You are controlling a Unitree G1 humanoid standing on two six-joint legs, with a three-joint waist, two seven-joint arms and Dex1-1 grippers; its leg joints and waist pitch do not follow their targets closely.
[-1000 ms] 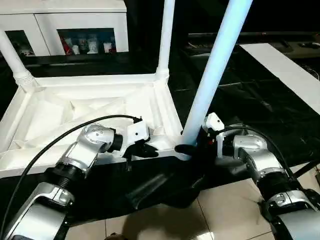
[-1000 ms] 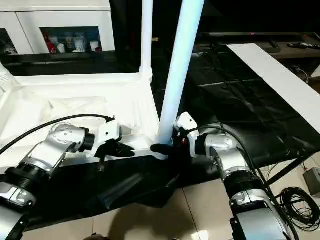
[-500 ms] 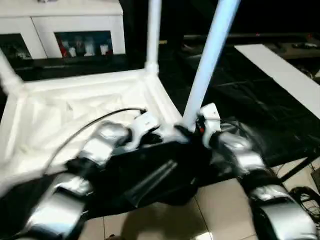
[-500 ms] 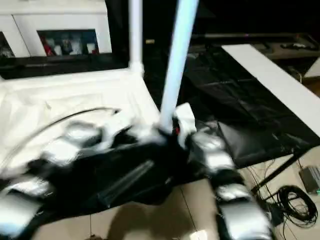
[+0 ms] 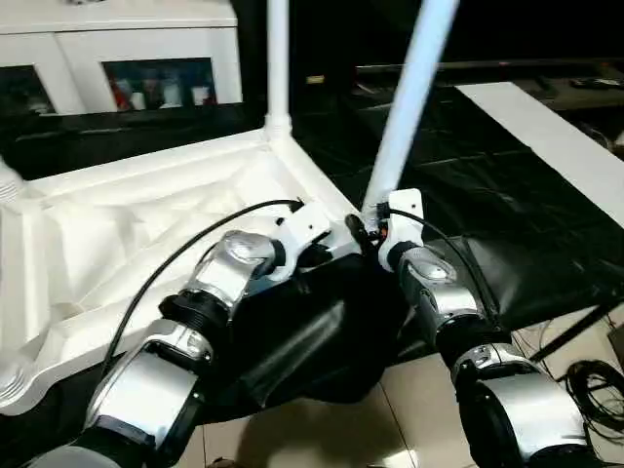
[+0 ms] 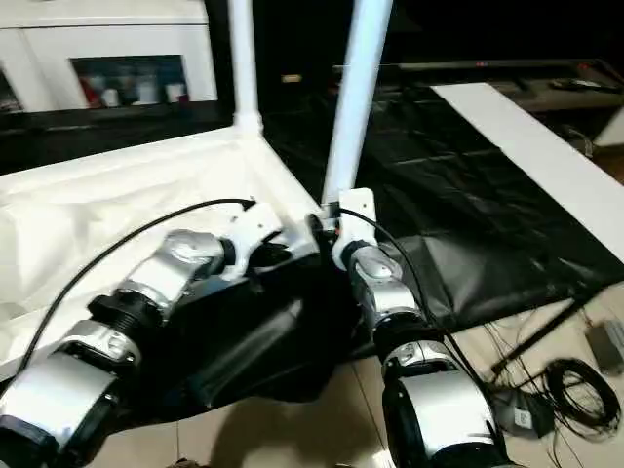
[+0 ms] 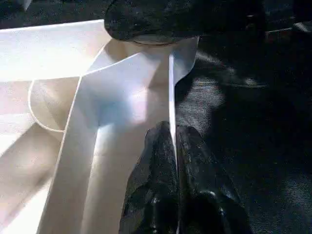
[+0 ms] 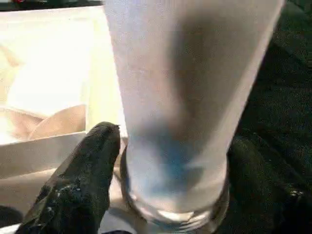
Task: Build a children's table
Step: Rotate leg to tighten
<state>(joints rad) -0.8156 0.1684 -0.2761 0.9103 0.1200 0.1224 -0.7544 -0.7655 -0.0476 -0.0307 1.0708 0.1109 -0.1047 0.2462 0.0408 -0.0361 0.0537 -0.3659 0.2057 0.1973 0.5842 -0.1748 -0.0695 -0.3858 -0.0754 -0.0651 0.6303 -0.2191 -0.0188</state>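
A: The leg (image 5: 405, 107) is clasped at its base by the right gripper (image 8: 165, 161), fingers either side, at the corner socket of the upturned table top (image 5: 127, 224). It could be cocked or jammed if pushed off-axis

B: The top's wall, pinched by the left gripper (image 7: 173, 146) beside that socket, is made plain in the left wrist view

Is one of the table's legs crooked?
Yes. The long white tapered tube leg held at its base by the right gripper leans to the right, while the far corner's white leg stands straight. The upside-down white plastic tabletop also sits skewed on the black-covered bench.
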